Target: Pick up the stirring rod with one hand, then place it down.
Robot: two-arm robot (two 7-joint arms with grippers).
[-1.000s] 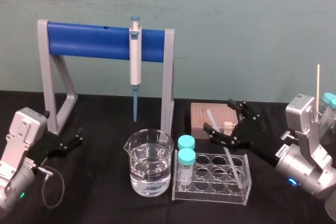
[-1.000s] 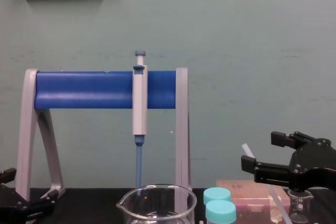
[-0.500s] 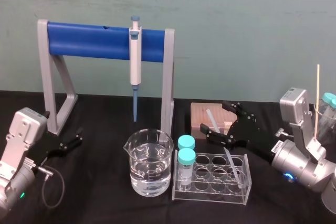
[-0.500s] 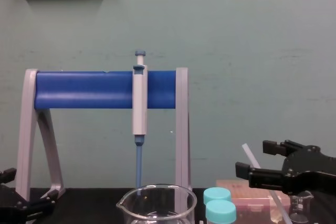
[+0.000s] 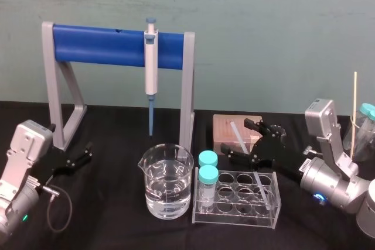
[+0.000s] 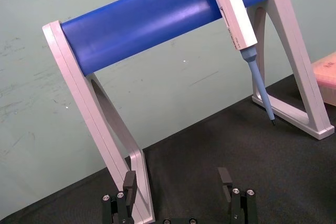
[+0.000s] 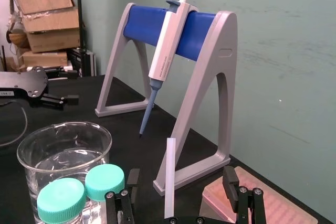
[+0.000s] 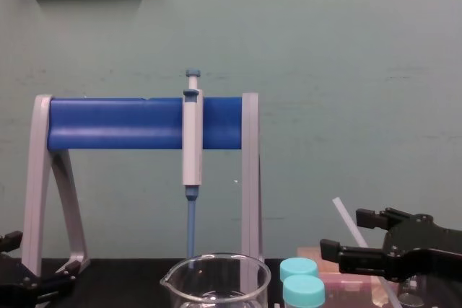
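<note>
Translucent white, the stirring rod [image 7: 169, 177] leans in the tube rack [image 5: 234, 218], its upper end above the rack between the right gripper's [image 5: 238, 139] spread fingers, touching neither. The left gripper [image 5: 87, 153], likewise unclenched, rests far left of the rack.

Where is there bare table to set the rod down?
Bare table lies between the left gripper and the beaker, and under the pipette stand. The right is crowded: tube rack, pink box, right gripper open around the stirring rod.
</note>
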